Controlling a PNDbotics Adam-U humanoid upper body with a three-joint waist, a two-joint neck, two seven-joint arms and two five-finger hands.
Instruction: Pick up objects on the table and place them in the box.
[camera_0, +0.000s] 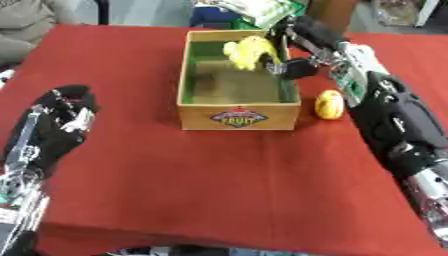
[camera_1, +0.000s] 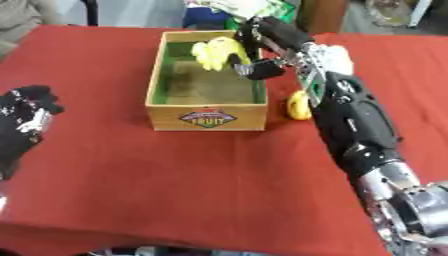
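Fingers (camera_0: 282, 59) of the right hand (camera_0: 297, 47) curl round a yellow object (camera_0: 248, 51) over the box (camera_0: 238, 118).

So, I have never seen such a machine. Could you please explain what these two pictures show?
Both pictures come from two camera eyes in a humanoid robot's head, looking down at a table with a red cloth. The black arms are the robot's own. Its right hand reaches over an open wooden box with a green inside and a fruit label, fingers curled round a lumpy yellow object. Its left hand rests idle at the left, holding nothing. A small yellow rounded object lies on the cloth beside the box, to its right.
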